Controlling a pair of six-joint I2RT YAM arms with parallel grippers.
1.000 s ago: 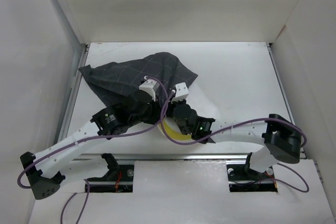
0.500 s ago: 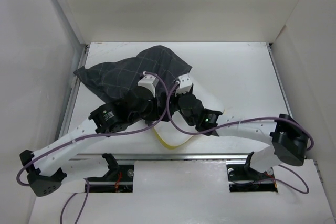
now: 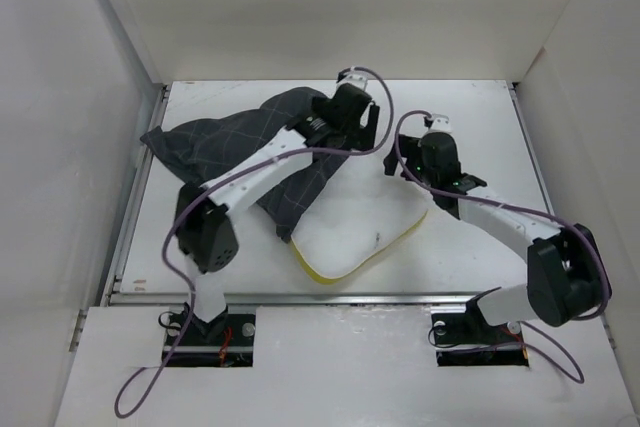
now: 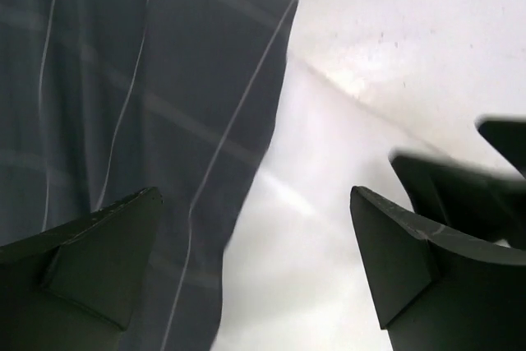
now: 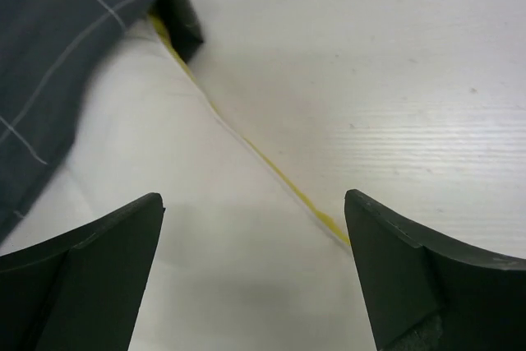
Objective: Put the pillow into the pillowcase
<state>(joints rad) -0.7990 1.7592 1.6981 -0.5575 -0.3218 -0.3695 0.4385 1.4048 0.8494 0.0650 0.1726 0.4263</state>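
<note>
On the white table (image 3: 480, 117) the pillow (image 3: 350, 232) lies partly inside the pillowcase (image 3: 220, 142) — I see the left gripper (image 4: 253, 199) and right gripper (image 5: 252, 197) gaping, empty.

We identify this as a robotics test cell in a laboratory. White panels (image 3: 330, 7) enclose a white counter (image 3: 470, 117) at 9, 12 and 3 o'clock. The left arm (image 3: 255, 160) and right arm (image 3: 500, 215) mount at 6 o'clock beside a metal rail (image 3: 330, 298), with purple cables (image 3: 135, 390) exposed. The left end effector (image 4: 253, 195) and right end effector (image 5: 252, 196) are bare two-finger tooling.
</note>
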